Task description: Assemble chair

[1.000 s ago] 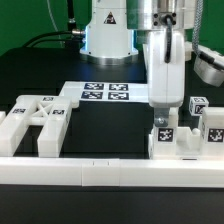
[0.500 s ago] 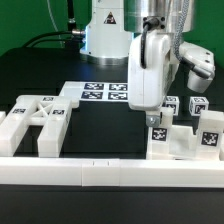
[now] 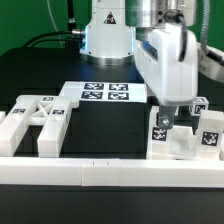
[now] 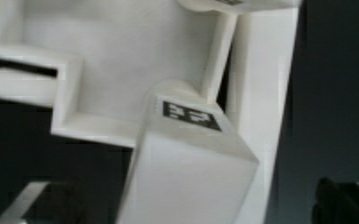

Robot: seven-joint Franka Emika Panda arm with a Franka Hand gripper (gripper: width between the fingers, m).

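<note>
The tool [image 3: 164, 118] hangs low over white, blocky chair pieces [image 3: 190, 145] at ext. view's right, tips right by a square-section tagged post [image 3: 160, 132]. Post looks upright, long axis vertical. The jaws are spread wide, not gripping; can't tell whether they're moving. Wrist view: smooth matte white plastic w/ black-and-white tag [image 4: 190, 115] fills frame. A flat, open frame piece [image 3: 35, 125] lies well apart at ext. view's left on black table [image 3: 100, 130], marker board [image 3: 100, 93] behind.

Chair pieces [image 3: 185, 148] are smooth plastic, table [image 3: 105, 130] matt.
</note>
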